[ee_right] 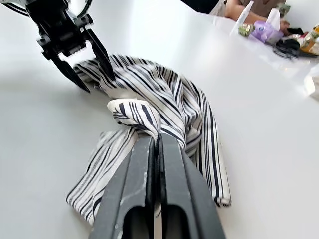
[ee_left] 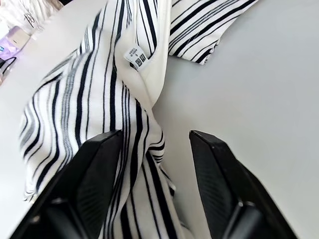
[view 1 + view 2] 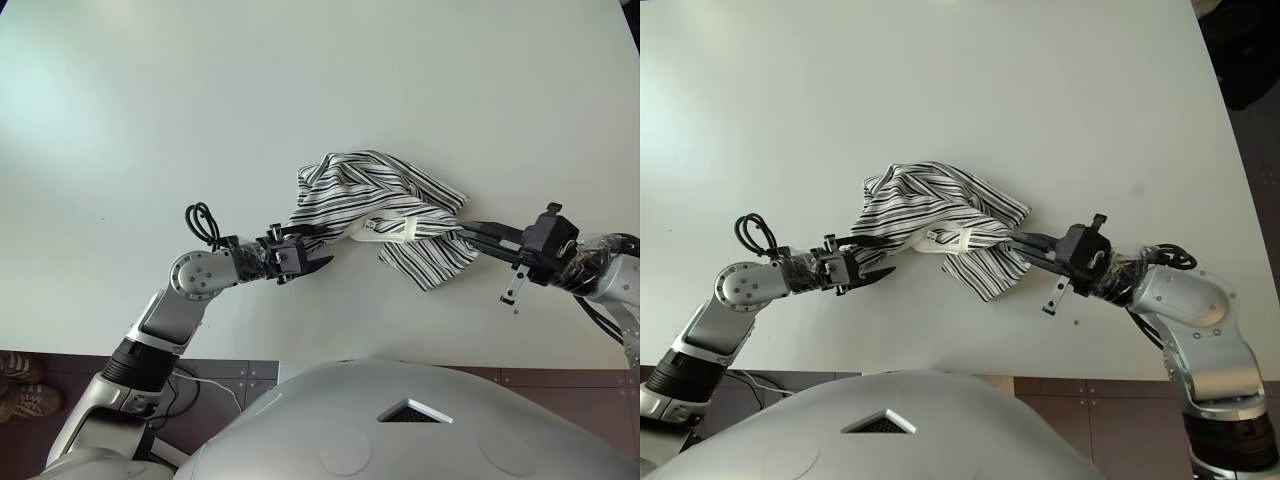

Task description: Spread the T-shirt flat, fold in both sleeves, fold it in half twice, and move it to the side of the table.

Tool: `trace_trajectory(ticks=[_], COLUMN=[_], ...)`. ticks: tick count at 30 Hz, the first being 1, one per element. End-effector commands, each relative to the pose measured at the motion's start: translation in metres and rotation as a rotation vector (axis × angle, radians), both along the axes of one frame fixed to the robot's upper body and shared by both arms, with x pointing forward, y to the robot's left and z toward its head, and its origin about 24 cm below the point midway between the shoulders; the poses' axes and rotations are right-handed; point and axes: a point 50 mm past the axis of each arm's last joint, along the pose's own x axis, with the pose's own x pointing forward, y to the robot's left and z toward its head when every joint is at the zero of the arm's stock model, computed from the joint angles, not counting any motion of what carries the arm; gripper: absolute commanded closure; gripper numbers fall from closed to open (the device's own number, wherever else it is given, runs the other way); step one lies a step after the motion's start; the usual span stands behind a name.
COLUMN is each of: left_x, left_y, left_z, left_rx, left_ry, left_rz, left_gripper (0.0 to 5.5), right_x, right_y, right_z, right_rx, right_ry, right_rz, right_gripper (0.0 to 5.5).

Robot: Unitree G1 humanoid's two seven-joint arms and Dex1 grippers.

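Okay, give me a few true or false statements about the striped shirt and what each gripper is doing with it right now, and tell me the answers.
1. The T-shirt has black and white stripes. True.
2. It lies spread flat on the table. False: it is bunched in a crumpled heap.
3. The right gripper is shut on a fold of the T-shirt. True.
4. The left gripper is shut as well. False: its fingers are open, with fabric between them.
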Motion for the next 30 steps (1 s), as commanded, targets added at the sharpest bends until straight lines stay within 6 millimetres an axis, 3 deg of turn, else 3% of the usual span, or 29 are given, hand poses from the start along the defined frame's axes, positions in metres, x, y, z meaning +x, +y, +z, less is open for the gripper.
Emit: trace_trajectory(ticks=[1,5,10,12,17,21,24,30], left_x=[0.004,0.004,-0.002,-0.005,0.001,0.004,0.004,0.003], left_y=[0.009,0.012,0.014,0.017,0.022,0.017,0.003,0.018], left_z=[0.000,-0.010,0.002,0.003,0.002,-0.004,-0.011,-0.026], left_rx=[0.052,0.094,0.017,0.034,0.089,0.100,0.084,0.141], left_ry=[-0.016,-0.035,-0.021,-0.027,-0.080,-0.114,-0.126,-0.042], left_rz=[-0.049,-0.070,-0.091,-0.127,-0.184,-0.197,-0.218,-0.206], left_gripper=[3.03,3.03,3.03,3.03,3.03,3.03,3.03,3.03], right_x=[-0.003,-0.007,-0.001,0.006,0.015,0.036,0.037,0.025], right_y=[-0.018,-0.010,0.001,0.005,0.010,0.004,0.003,0.001], right_z=[-0.010,0.003,0.052,0.062,0.045,0.009,-0.014,-0.025], right_rx=[-0.082,-0.005,0.196,0.280,0.390,0.162,0.034,-0.058], right_ry=[0.060,0.127,0.156,0.160,0.254,0.253,0.248,0.234], right_rz=[0.002,0.079,0.154,0.136,0.044,-0.131,-0.137,-0.044], right_gripper=[5.37,5.37,5.37,5.37,5.37,5.37,5.37,5.37])
